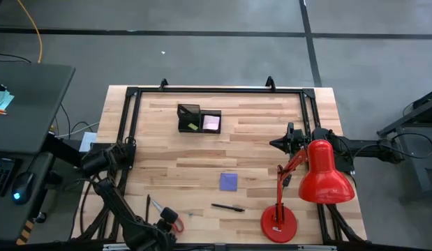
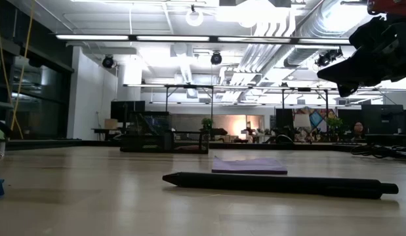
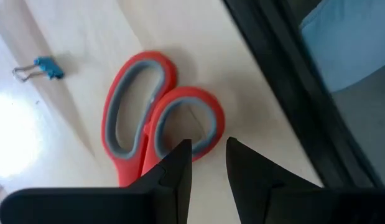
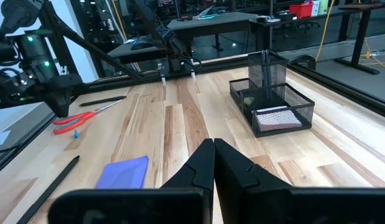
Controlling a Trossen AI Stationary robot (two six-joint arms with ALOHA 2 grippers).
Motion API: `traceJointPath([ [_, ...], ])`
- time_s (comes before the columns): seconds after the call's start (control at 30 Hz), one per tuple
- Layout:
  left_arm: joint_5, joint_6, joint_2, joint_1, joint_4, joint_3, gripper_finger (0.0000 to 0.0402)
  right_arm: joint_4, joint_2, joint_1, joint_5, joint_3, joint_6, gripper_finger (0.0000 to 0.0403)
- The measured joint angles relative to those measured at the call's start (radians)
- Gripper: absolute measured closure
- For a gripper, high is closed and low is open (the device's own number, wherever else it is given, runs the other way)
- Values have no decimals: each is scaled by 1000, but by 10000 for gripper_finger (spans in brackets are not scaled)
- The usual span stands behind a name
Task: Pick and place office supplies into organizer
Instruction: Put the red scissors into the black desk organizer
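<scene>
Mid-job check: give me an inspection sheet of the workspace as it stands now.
Surface: wooden table, ringed by a black metal frame.
Job's things: organizer holds a pink pad; purple pad, pen and scissors lie loose.
Clutter: red desk lamp; blue binder clip.
End effectors: left end effector open over the scissors' handles; right end effector shut, waiting at the table's right edge.
Cables: orange cable on the floor.
Surroundings: side desk left of the table.

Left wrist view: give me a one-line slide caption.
Left gripper open just above the red scissors, with a blue binder clip nearby on the table.
</scene>
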Motion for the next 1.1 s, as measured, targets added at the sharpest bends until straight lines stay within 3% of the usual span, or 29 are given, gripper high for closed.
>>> traceJointPath([
  [0.23, 0, 0, 0, 20, 78, 0, 316, 0, 0, 0, 0, 0, 0, 400],
  [0.57, 45, -8, 20, 48, 57, 1, 316, 0, 0, 0, 0, 0, 0, 400],
  [0.93, 13, -31, 47, 45, 71, 2, 316, 0, 0, 0, 0, 0, 0, 400],
  [1.1, 13, -39, 48, 45, 75, 2, 347, 0, 0, 0, 0, 0, 0, 400],
])
